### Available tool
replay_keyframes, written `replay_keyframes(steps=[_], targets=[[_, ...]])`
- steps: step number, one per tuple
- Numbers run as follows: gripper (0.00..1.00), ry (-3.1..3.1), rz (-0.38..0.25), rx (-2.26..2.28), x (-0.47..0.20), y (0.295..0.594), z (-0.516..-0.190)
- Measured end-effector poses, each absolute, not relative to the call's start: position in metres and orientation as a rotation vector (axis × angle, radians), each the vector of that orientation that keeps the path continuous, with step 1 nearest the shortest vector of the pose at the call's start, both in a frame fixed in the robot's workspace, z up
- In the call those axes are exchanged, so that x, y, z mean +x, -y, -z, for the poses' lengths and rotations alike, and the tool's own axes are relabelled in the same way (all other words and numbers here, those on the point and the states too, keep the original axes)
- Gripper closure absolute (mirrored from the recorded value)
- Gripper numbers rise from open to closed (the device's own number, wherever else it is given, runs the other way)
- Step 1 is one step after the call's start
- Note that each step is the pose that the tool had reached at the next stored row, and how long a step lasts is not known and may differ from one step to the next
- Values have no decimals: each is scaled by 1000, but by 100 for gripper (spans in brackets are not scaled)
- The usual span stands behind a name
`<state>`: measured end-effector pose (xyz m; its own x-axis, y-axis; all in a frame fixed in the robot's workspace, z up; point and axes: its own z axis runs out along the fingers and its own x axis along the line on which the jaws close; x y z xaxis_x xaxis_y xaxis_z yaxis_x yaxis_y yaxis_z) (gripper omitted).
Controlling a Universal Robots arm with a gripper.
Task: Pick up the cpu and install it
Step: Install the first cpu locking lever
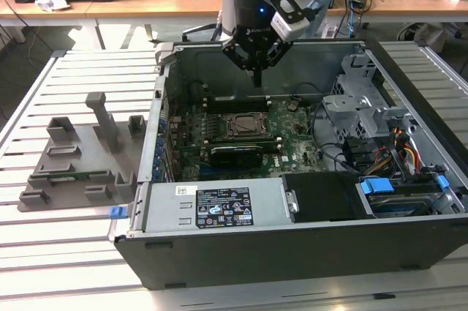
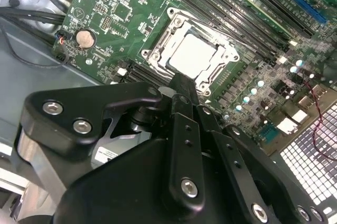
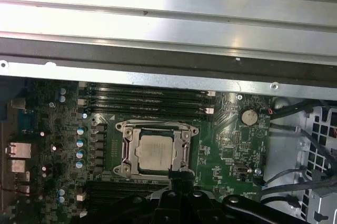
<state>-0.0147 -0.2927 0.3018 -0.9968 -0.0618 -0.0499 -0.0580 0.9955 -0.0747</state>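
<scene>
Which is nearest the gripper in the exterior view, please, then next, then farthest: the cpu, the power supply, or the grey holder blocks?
From the gripper:
1. cpu, in its socket just below.
2. power supply, at the case's front edge.
3. grey holder blocks, outside the case, on the exterior view's left.

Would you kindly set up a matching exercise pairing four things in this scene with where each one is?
Things:
1. cpu
2. gripper
3. grey holder blocks
4. coin battery

Places:
A. on the slatted table, at the exterior view's left of the case
B. seated in the socket frame
C. on the green board, beside the socket
D. above the open case, over the board

Pairs: 1-B, 2-D, 3-A, 4-C
</scene>
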Motion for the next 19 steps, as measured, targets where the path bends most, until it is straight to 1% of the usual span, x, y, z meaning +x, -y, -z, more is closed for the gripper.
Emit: replay_keyframes(steps=[19], targets=[[89, -3086, 113, -93, -15, 293, -319]])
